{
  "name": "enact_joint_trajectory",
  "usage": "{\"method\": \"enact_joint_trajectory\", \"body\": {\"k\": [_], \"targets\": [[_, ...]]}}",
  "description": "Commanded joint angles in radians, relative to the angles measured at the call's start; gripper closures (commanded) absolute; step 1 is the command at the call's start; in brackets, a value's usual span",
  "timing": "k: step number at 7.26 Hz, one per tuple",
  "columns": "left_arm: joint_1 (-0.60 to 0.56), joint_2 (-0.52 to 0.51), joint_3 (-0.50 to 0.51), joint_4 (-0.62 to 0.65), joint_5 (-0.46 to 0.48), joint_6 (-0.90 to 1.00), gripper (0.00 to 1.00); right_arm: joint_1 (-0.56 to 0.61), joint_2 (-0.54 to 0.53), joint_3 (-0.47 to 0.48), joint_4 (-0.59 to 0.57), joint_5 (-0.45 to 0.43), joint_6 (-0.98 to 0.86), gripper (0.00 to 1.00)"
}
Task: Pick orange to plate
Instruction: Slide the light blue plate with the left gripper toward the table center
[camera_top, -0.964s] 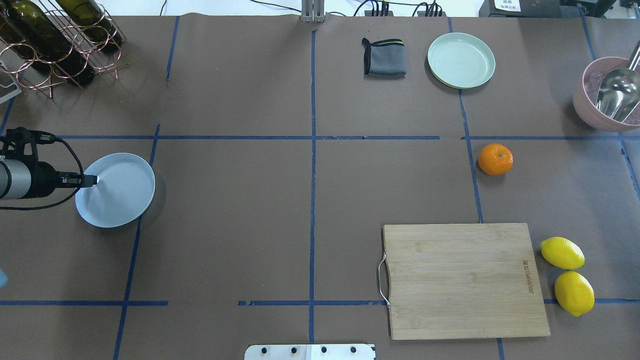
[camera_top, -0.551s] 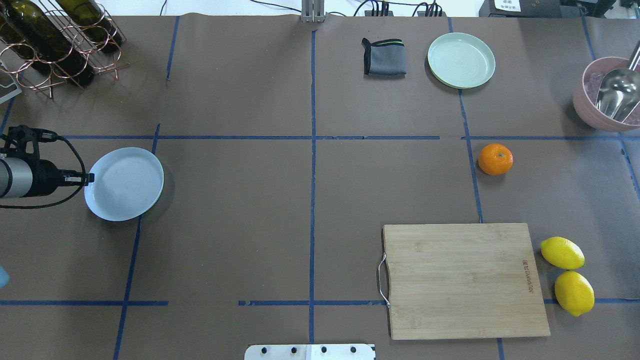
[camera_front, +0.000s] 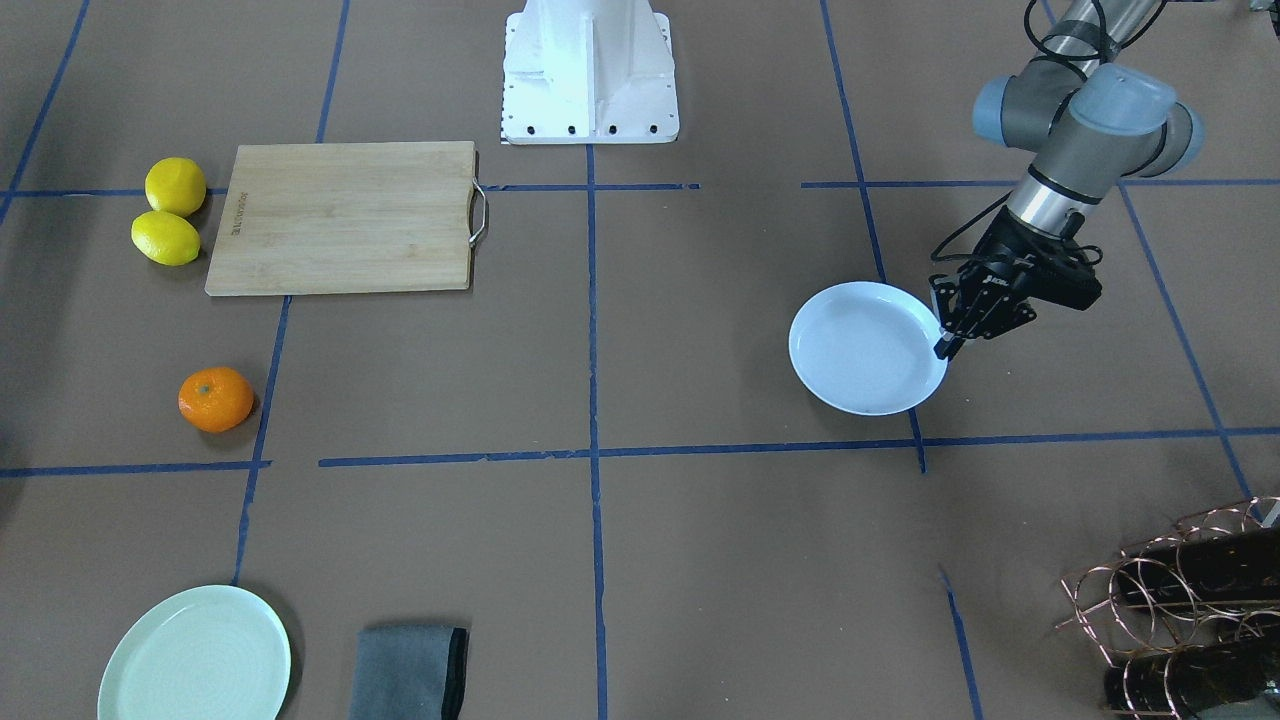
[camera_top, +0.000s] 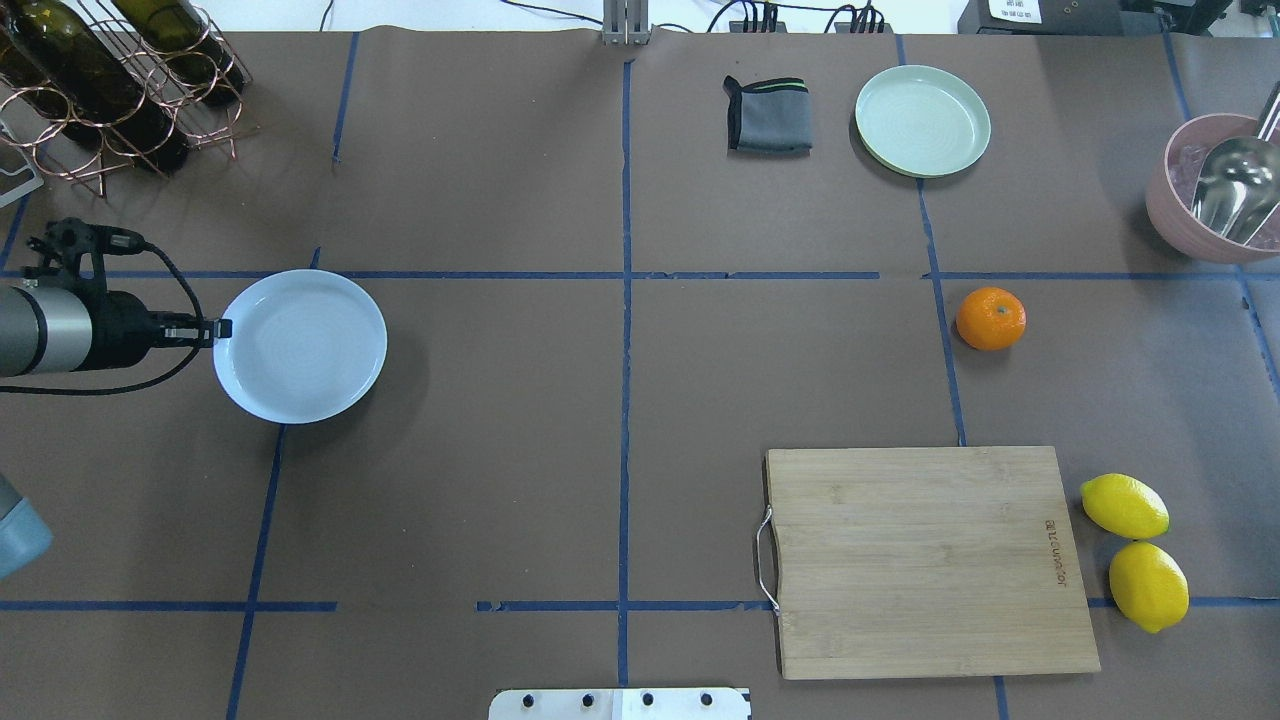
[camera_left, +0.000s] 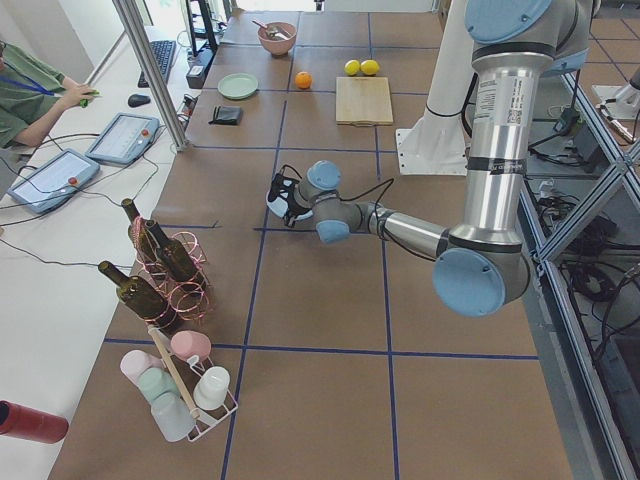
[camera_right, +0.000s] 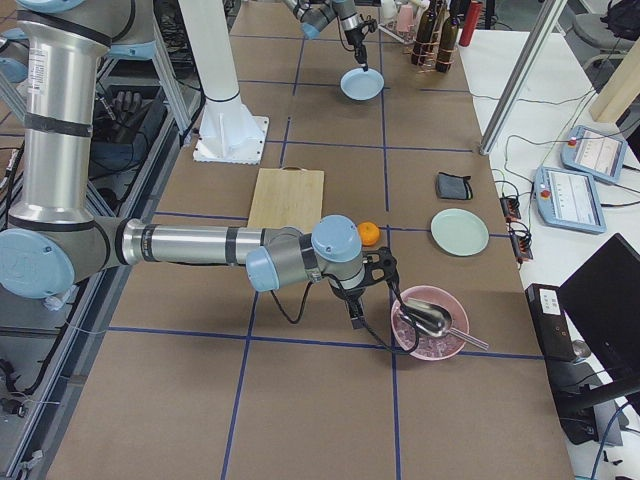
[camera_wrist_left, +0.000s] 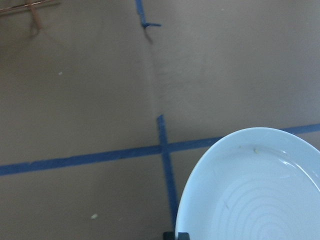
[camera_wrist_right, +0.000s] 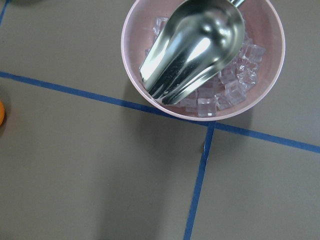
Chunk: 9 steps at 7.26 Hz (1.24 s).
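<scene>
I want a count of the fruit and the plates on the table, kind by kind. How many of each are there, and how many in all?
Orange: 1
Lemons: 2
Plates: 2, the white plate and the mint-green plate
Total: 5

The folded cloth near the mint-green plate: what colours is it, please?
Grey folded cloth, black edge, thin green stripe; overhead view shows it best.

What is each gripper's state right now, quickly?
Left gripper: closed on the plate, at its rim.
Right gripper: open and empty, above the pink bowl.
</scene>
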Motion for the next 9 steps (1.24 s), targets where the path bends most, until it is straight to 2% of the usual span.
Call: {"method": "enact_joint_trajectory", "body": {"k": [1,3,5,9], "targets": [[0.075,-0.311,0.077,0.233,0.009,-0.063,1.00,0.000,0.000,0.000,-0.001,0.000,-0.002,0.00],[0.146,-0.406,0.141,0.245,0.012,-0.080,1.00,0.000,0.001,0.000,0.001,0.000,-0.002,0.00],[0.208,-0.468,0.218,0.238,0.131,-0.089,1.00,0.000,0.000,0.000,0.001,0.000,0.000,0.00],[0.225,-0.488,0.254,0.234,0.133,-0.088,1.00,0.000,0.001,-0.005,-0.001,0.000,-0.002,0.00]]}}
